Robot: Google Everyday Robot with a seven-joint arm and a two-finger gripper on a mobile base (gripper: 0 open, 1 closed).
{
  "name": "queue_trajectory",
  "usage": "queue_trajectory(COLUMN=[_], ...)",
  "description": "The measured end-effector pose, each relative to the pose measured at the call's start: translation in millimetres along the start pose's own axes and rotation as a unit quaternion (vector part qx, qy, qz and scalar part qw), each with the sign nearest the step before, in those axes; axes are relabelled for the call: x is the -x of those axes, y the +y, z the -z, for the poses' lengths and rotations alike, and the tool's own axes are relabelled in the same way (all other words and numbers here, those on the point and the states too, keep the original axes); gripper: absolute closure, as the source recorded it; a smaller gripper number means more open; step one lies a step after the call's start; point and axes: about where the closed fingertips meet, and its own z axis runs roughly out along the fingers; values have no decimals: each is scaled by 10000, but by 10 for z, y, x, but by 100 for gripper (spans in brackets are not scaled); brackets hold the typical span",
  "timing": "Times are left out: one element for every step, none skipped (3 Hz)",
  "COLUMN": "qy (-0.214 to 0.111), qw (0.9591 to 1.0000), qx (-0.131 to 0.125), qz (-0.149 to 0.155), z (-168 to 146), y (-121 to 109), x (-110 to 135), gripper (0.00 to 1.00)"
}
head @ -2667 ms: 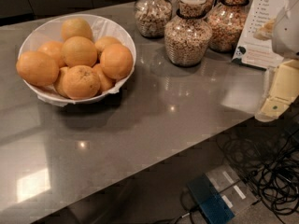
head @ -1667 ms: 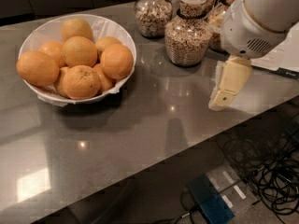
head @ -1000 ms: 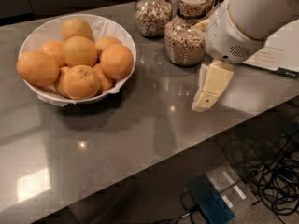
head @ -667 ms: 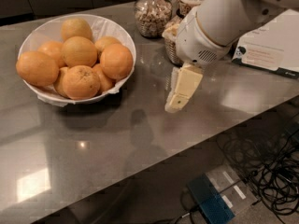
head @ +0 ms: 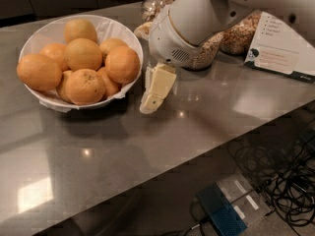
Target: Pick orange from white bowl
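A wide white bowl (head: 45, 98) with a crinkled white liner stands at the left of the grey counter. It holds several oranges (head: 83, 54), heaped up. My gripper (head: 152, 95) hangs from the white arm (head: 192, 21) just right of the bowl's rim, its cream fingers pointing down at the counter. It is beside the bowl, not over it, and nothing shows in it.
Glass jars of cereal (head: 235, 33) stand at the back right, partly hidden behind my arm. A white printed card (head: 280, 48) leans at the far right. The counter's front edge runs diagonally; below it lie cables (head: 280, 181) and a blue box (head: 221, 213) on the floor.
My arm has swept left across the counter from the far right, past the jars, and the gripper now hangs close to the bowl's right rim. The oranges have not moved.
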Motion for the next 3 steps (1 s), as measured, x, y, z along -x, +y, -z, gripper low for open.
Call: queue_trajectory(qy=[-1, -69, -288], qw=[10000, 9998, 9978], qx=[-2, -199, -524], qz=[0, 6, -299], z=[0, -39, -86], y=[-1, -71, -217], x=[0, 21, 53], gripper=[0, 0, 0])
